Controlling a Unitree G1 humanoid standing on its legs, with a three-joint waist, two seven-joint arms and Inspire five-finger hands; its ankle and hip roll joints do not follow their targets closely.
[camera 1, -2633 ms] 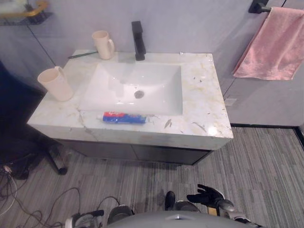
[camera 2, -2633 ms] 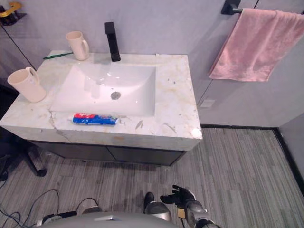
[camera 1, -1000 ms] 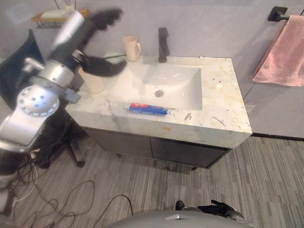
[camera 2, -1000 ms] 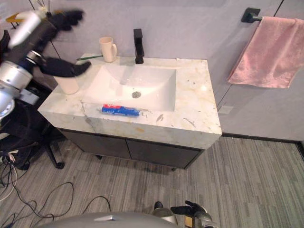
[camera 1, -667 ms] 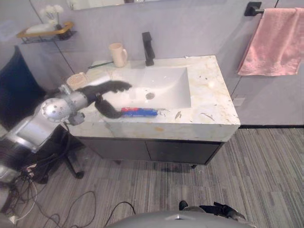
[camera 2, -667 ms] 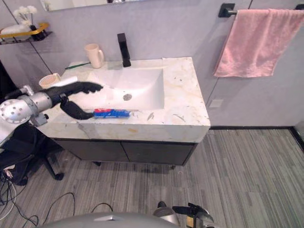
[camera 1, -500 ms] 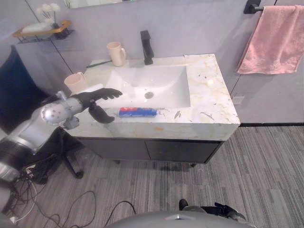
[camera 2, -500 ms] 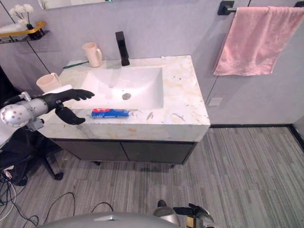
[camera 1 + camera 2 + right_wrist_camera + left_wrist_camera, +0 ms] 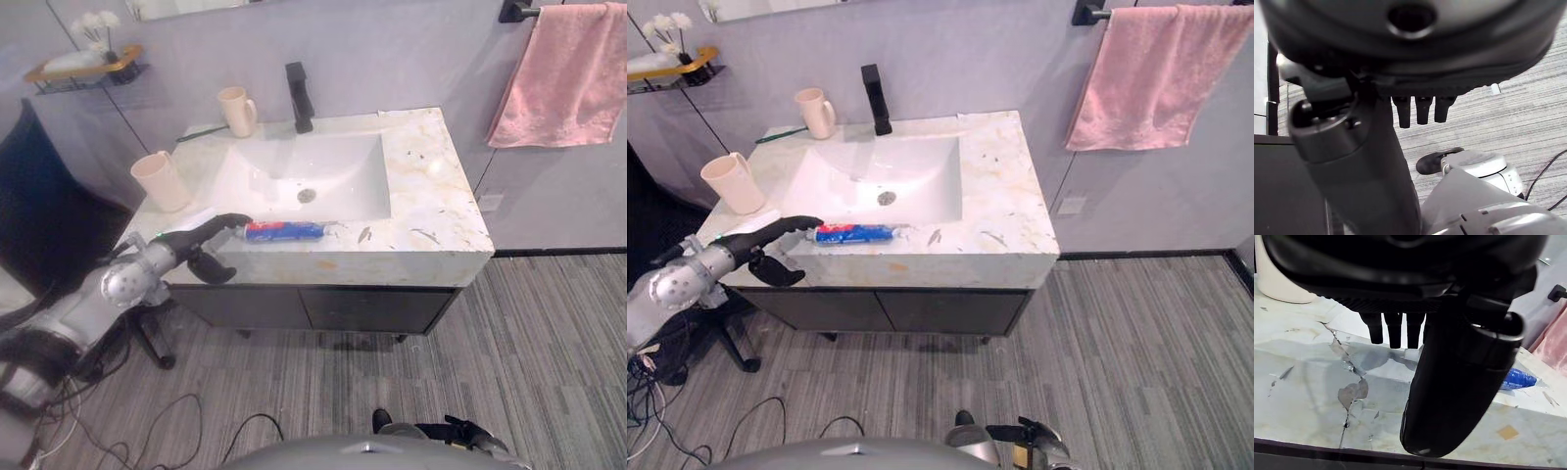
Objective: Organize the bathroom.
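A blue and red toothpaste tube (image 9: 284,230) lies on the marble counter (image 9: 431,211) in front of the white sink (image 9: 323,166). My left hand (image 9: 211,240) is open at the counter's front left corner. Its straight fingers (image 9: 789,227) reach to the tube's left end, and whether they touch it is unclear. The left wrist view has the tube (image 9: 1516,379) past the thumb (image 9: 1459,382). A beige cup (image 9: 162,181) stands at the counter's left edge. A second cup (image 9: 235,110) stands by the black faucet (image 9: 299,96), with a green toothbrush (image 9: 201,129) beside it. My right hand (image 9: 458,429) hangs low over the floor, open.
A pink towel (image 9: 554,73) hangs on a bar on the right wall. A small shelf (image 9: 83,67) with flowers is fixed to the wall at the left. A dark chair (image 9: 59,225) stands left of the vanity. Grey striped floor (image 9: 549,362) lies in front.
My left arm has come down from above the counter's left side to its front left corner, fingers now by the toothpaste tube. The camera has shifted. The right hand has stayed low.
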